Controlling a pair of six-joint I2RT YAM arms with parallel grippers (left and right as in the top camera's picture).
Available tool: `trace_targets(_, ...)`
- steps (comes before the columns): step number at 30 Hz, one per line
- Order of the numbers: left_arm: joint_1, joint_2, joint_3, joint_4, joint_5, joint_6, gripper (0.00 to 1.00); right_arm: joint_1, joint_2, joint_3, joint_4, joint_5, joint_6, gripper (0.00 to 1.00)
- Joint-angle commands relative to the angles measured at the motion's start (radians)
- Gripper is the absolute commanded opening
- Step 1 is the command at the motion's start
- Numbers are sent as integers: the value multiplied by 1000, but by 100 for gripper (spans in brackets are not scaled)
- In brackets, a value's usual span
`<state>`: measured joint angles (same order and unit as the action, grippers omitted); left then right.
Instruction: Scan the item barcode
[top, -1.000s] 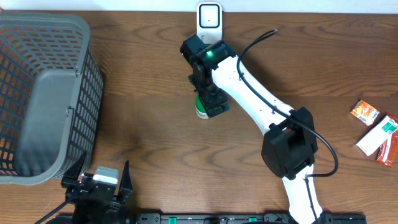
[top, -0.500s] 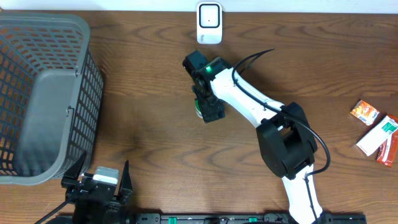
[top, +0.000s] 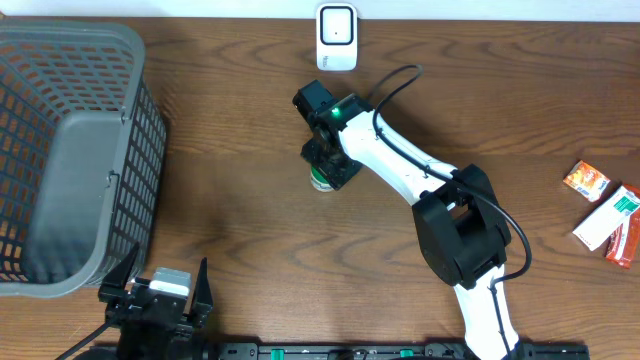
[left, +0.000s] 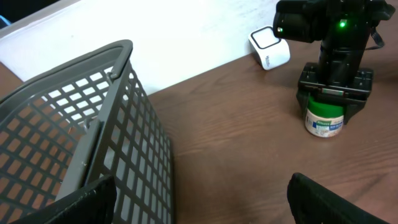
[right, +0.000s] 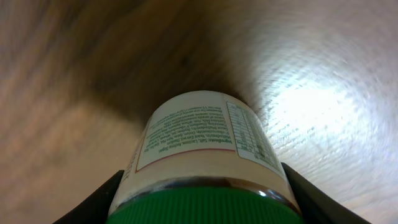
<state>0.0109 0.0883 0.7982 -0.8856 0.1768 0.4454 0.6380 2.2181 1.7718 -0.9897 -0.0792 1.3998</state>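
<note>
The item is a jar with a green lid and a white label, standing upright on the wooden table. It also shows in the left wrist view as the jar. My right gripper comes down on it from above. In the right wrist view its fingers press both sides of the jar just below the lid. The white scanner stands at the table's back edge, apart from the jar. My left gripper rests open at the front left, holding nothing.
A large grey mesh basket fills the left side; its wall is close to my left gripper. Three snack packets lie at the far right. The right arm's cable loops near the scanner.
My right gripper has dropped lower over the jar and drawn its fingers in against it. The jar has stayed in place. The left arm has not moved.
</note>
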Motion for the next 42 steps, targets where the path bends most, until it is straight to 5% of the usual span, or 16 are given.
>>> trace_targets(1, -2, -6, 4, 3, -5, -5, 87, -16, -2, -4, 2, -85, -446, 51)
trace_targets(9, -2, -6, 4, 3, -5, -5, 87, -100, -28, 89, -210, -122, -1055, 53)
trace_targets(16, -2, -6, 4, 3, -5, -5, 87, -130, -71, 221, -395, 68, -1331, 63)
trace_targets(42, -2, -6, 4, -12, -5, -5, 87, 12, -85, 100, -204, 115, -1501, 68)
